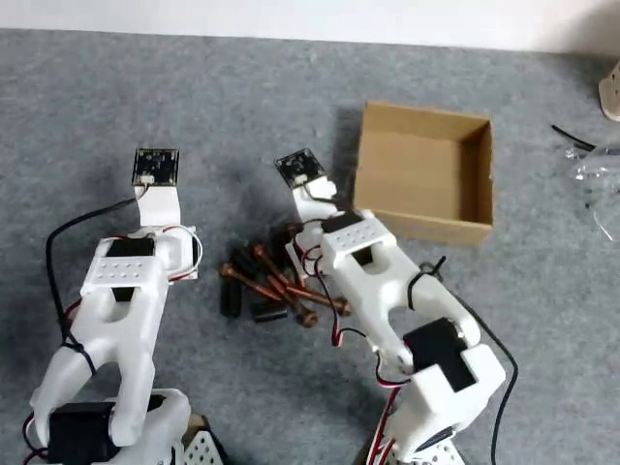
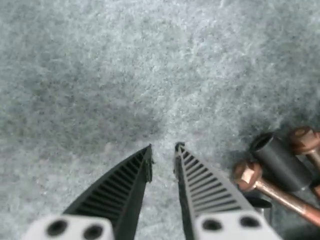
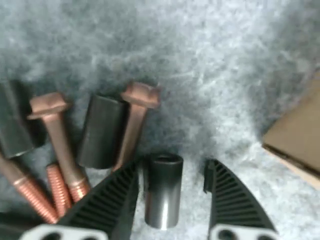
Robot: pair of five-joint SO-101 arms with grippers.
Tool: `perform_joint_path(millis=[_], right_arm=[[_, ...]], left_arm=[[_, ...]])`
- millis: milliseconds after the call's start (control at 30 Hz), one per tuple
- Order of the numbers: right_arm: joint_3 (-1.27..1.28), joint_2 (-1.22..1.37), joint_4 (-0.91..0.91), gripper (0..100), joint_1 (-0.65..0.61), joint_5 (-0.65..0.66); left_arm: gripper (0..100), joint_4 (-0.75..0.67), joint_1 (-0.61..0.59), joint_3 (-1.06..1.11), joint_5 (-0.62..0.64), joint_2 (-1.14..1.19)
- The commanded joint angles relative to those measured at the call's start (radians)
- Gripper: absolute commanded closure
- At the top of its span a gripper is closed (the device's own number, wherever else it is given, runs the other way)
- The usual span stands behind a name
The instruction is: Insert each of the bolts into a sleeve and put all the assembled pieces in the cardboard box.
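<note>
The right claw [image 3: 171, 172] stands part-open around a black sleeve [image 3: 162, 195]. The sleeve lies on the tabletop [image 3: 210, 60] close against one finger [image 3: 117, 200], with a clear gap to the other. Just past the tips, a second sleeve [image 3: 102, 131] and a copper bolt [image 3: 135, 120] lie side by side and touching. Another bolt [image 3: 55, 130] lies next to them. A corner of the cardboard box [image 3: 297, 142] sits off to one side, apart from the claw.

The left claw [image 2: 164, 147] is narrow, with a slim gap between its tips and nothing but grey tabletop in it. Beside one of its fingers [image 2: 210, 190] lie a bolt head [image 2: 247, 175] and a dark sleeve end [image 2: 280, 160], near the finger but not between the tips.

In the high view, the heap of bolts and sleeves [image 1: 271, 286] lies about the middle of the tabletop, between the two arms. The right arm's wrist hangs over the heap's box side. The cardboard box stands open-topped nearer the far edge, well apart from the left arm.
</note>
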Motion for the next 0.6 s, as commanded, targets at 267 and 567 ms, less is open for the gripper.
perform_joint_path(millis=[267, 567], right_arm=[[-0.031, 0.008, 0.041, 99.4, 0.025, -0.005], [0.007, -0.154, 0.081, 99.5, 0.036, 0.000]], left_arm=[[91, -0.018, -0.013, -0.004, 0.006, 0.002], [91, -0.018, -0.013, -0.004, 0.006, 0.002]])
